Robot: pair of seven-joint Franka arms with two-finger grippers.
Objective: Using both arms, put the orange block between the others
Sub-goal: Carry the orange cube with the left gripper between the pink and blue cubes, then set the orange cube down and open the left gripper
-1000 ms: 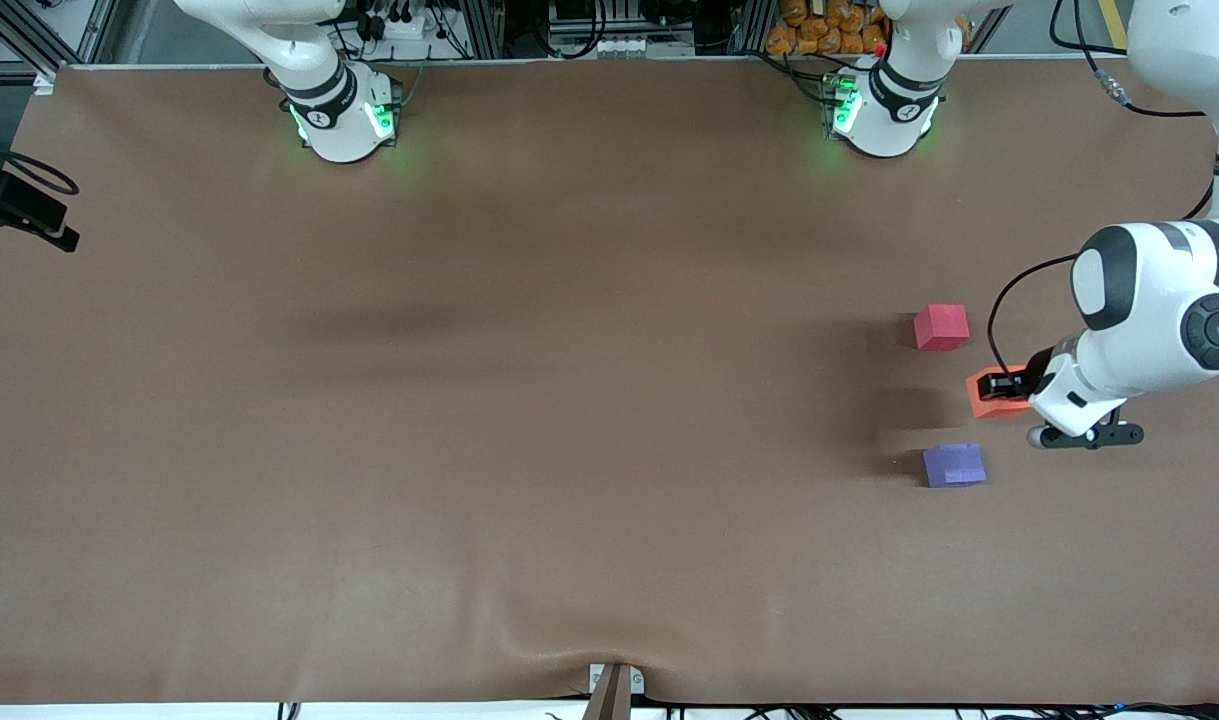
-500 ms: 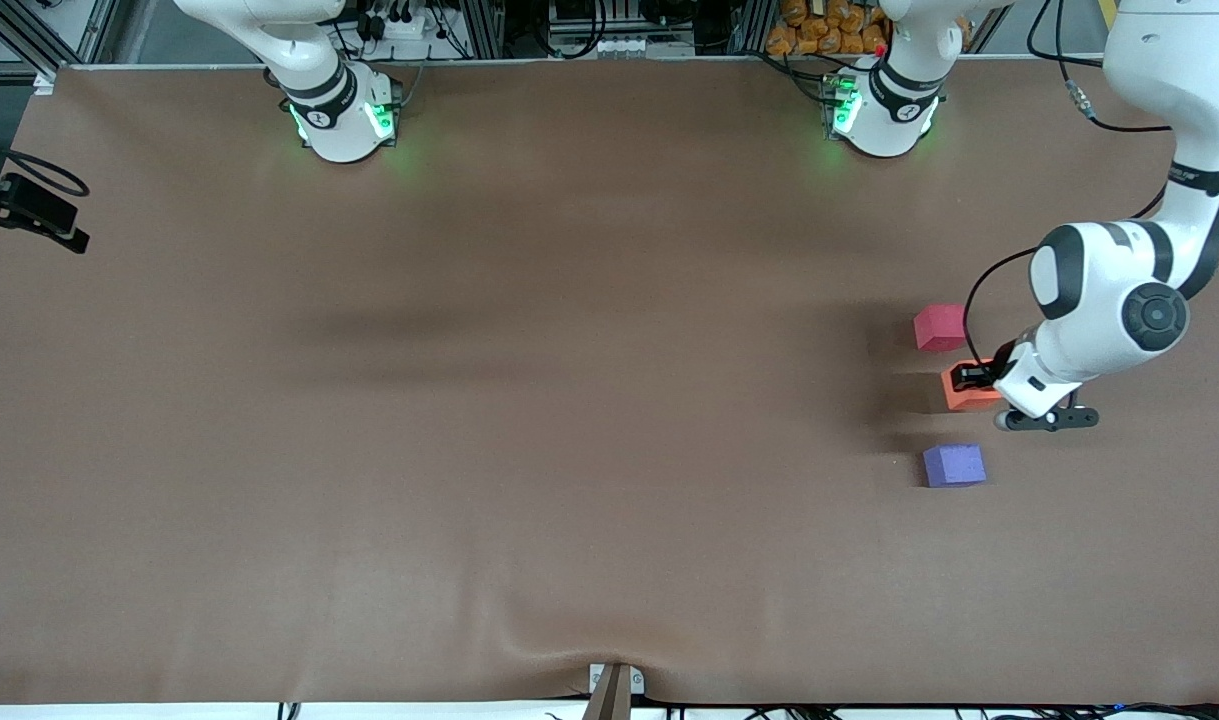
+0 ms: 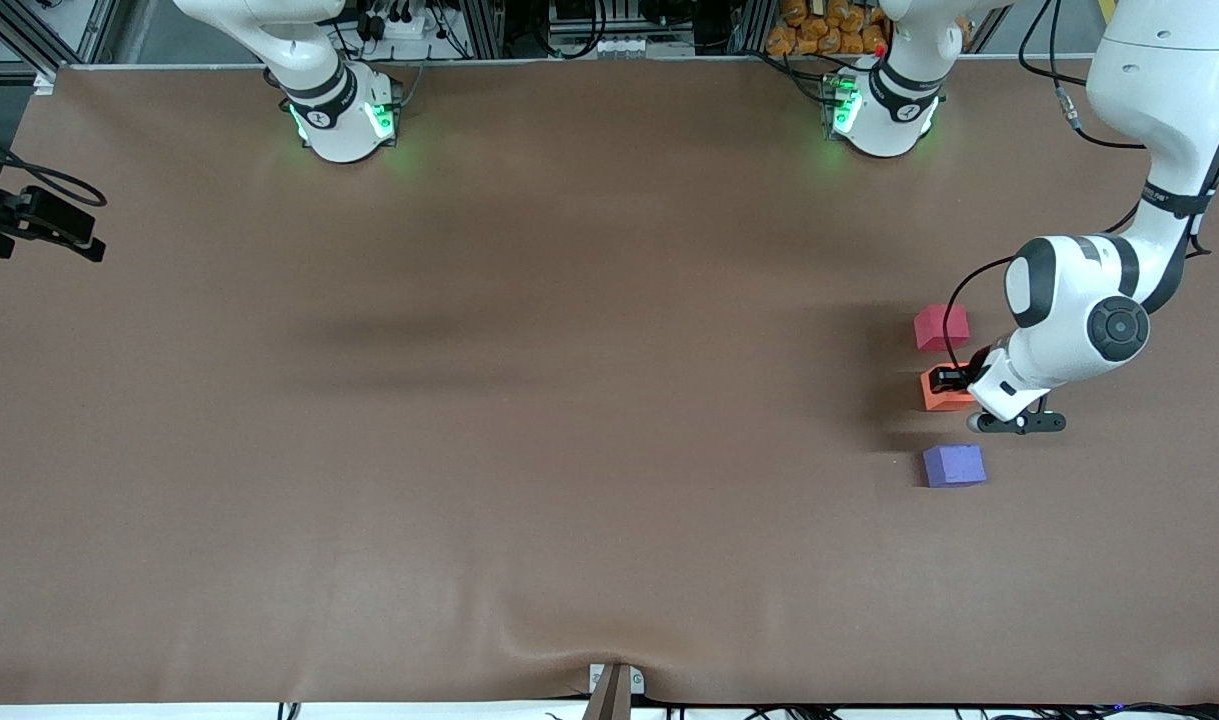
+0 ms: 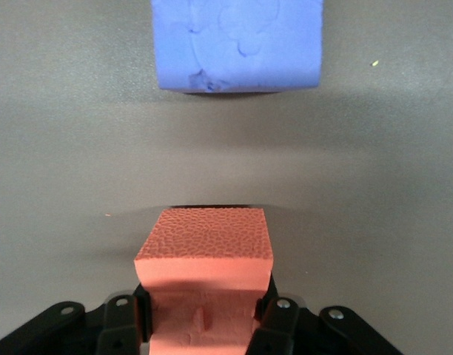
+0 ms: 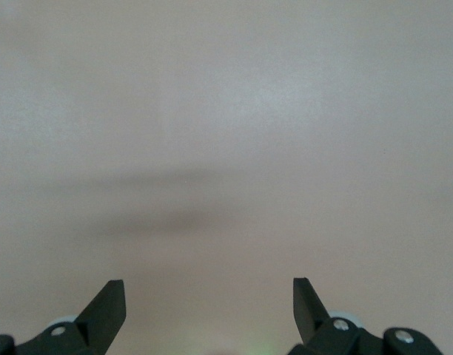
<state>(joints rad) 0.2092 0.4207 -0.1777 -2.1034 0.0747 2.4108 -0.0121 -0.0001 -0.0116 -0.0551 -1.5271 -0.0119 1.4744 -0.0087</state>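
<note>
orange block (image 3: 941, 394) between others | red cube (image 3: 940, 326) farther | purple cube (image 3: 954, 465) nearer

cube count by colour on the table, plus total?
Orange block: 1, gripped by the left gripper, between the other two
Pinkish-red cube: 1
Purple-blue cube: 1
Total: 3
</note>
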